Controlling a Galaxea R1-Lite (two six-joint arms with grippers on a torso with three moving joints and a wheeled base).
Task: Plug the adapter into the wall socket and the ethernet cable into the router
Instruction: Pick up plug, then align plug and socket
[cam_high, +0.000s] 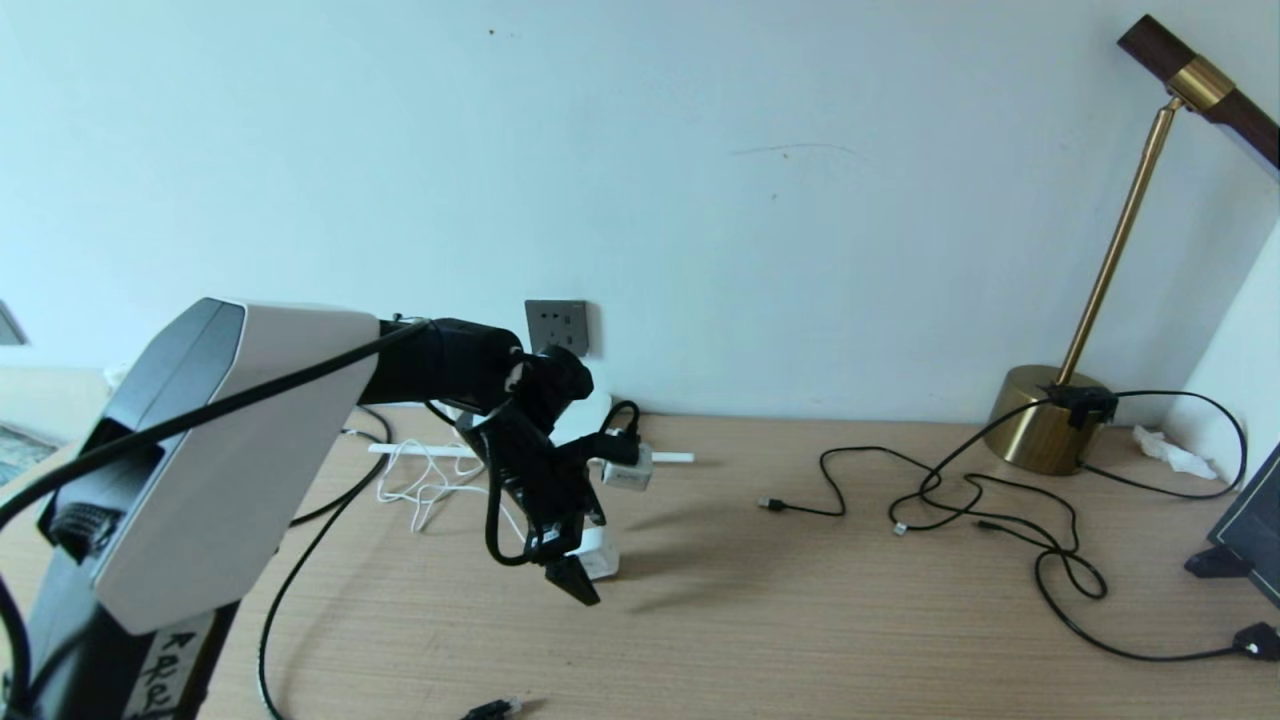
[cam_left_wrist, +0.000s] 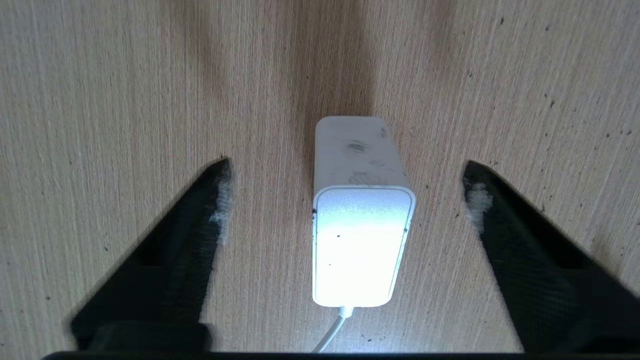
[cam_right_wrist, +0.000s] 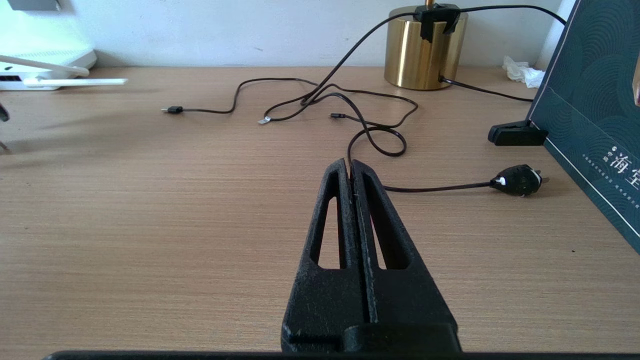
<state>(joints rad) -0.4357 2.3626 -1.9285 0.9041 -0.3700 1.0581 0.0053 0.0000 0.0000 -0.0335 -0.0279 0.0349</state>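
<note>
At the left, the left gripper (cam_left_wrist: 345, 200) points down over the wooden desk (cam_high: 800, 600), its fingers (cam_left_wrist: 190, 240) spread wide on either side of the adapter (cam_left_wrist: 362, 235) and touching neither side of it. The adapter lies on the desk with its thin white cord (cam_left_wrist: 332, 335) running back toward the wrist. The ethernet cable (cam_high: 290, 590) trails along the near left, its plug (cam_high: 492, 709) at the near edge. Behind the arm, the router (cam_right_wrist: 47, 62) sits against the wall below the wall socket (cam_high: 557, 326). To the right lie thin black cables (cam_high: 960, 500) and a brass lamp (cam_high: 1050, 420). The right gripper (cam_right_wrist: 350, 167) rests low over the desk with fingers pressed together, holding nothing.
</note>
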